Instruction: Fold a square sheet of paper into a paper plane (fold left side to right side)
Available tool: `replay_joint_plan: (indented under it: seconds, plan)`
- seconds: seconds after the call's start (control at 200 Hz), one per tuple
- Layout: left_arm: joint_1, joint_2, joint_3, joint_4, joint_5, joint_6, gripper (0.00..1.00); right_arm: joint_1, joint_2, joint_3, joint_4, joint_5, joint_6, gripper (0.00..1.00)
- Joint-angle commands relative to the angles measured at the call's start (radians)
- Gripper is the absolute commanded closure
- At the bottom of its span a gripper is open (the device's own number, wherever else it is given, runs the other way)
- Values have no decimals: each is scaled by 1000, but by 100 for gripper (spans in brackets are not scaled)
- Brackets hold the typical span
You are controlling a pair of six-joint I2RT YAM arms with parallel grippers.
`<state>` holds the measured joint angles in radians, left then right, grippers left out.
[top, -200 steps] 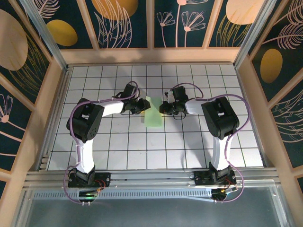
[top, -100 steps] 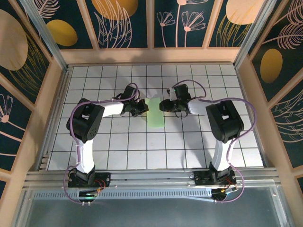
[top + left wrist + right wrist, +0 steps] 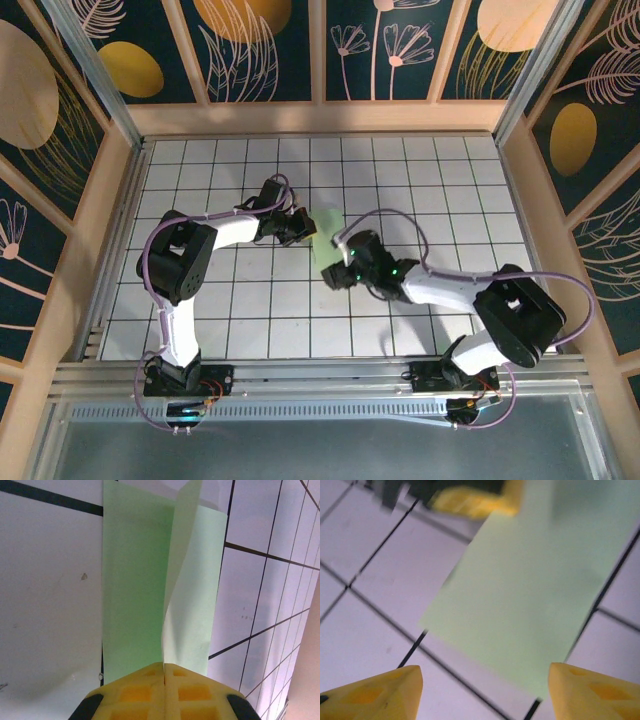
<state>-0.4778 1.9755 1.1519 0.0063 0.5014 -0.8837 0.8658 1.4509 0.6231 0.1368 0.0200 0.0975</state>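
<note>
The square sheet of paper [image 3: 324, 235] is pale green and lies folded into a narrow strip mid-table. In the left wrist view one layer of the paper [image 3: 135, 580] lies flat while the other layer stands up and twists. My left gripper [image 3: 303, 232] is at the strip's left edge. Its yellow fingers [image 3: 145, 692] are pressed together on the paper's edge. My right gripper [image 3: 333, 272] is at the strip's near end, open. Its yellow fingertips [image 3: 385, 690] stand wide apart above the tiles, over the paper's end, with nothing held between them.
White grid tiles [image 3: 250, 300] cover the table, inside a wooden frame [image 3: 320, 120] with patterned walls. The right arm [image 3: 450, 290] stretches low across the tiles from the near right. The left gripper's yellow finger [image 3: 475, 500] shows at the top of the right wrist view.
The right gripper let go at the paper's right edge, opened, and swung down to the strip's near end. The left gripper closed on the left edge and stayed there.
</note>
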Motion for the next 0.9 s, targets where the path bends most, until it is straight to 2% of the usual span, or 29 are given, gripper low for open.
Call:
replay_joint_plan:
  seconds: [0.0, 0.085, 0.545, 0.656, 0.801, 0.896]
  plan:
    - [4, -12, 18, -20, 35, 18, 100, 90, -8, -25, 38, 238, -62, 28]
    - [4, -11, 22, -23, 37, 22, 100, 113, 18, -15, 46, 283, -87, 26]
    - [4, -11, 9, -20, 41, 19, 100, 113, 240, 142, 154, 307, -285, 28]
    - [3, -11, 8, -20, 39, 20, 100, 113, 265, 169, 158, 307, -293, 40]
    - [4, -9, 14, -37, 22, 34, 100, 112, 254, 163, 136, 270, -279, 70]
    - [8, -12, 21, -48, 4, 44, 90, 107, 238, 136, 119, 257, -251, 92]
